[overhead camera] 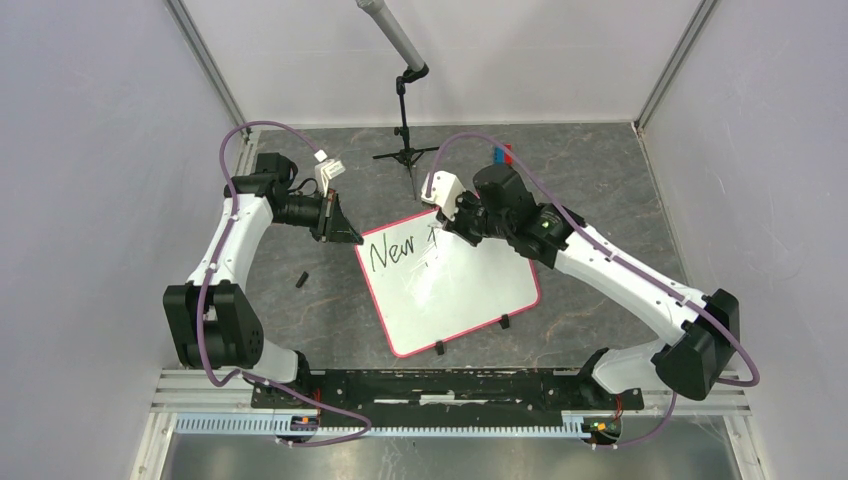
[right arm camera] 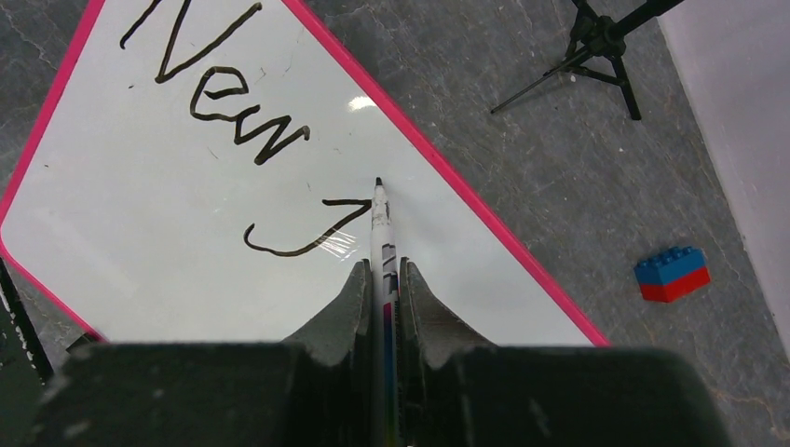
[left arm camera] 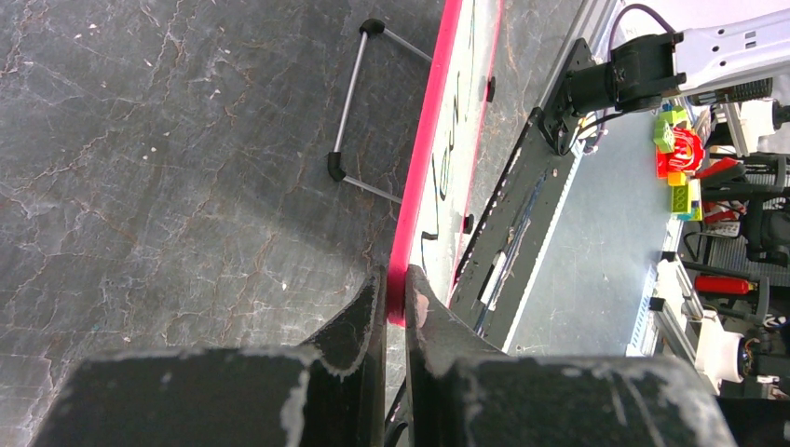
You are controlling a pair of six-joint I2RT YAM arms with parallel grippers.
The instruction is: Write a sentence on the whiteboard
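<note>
The whiteboard (overhead camera: 460,295) lies tilted on the dark table, white with a pink-red rim and black clips. The sentence (overhead camera: 394,252) reads "New" in black, with a "J" (right arm camera: 303,233) written after it. My right gripper (overhead camera: 447,230) is shut on a white marker (right arm camera: 382,237), its black tip just past the top of the "J". My left gripper (overhead camera: 350,236) is shut on the board's pink rim (left arm camera: 407,270) at its upper left corner; the rim sits between its fingers (left arm camera: 368,312). The board also fills the left and middle of the right wrist view (right arm camera: 186,214).
A small black tripod stand (overhead camera: 405,130) with a grey tube stands behind the board. A red and blue brick (overhead camera: 503,153) lies at the back; it also shows in the right wrist view (right arm camera: 672,274). A small black cap (overhead camera: 300,279) lies left of the board.
</note>
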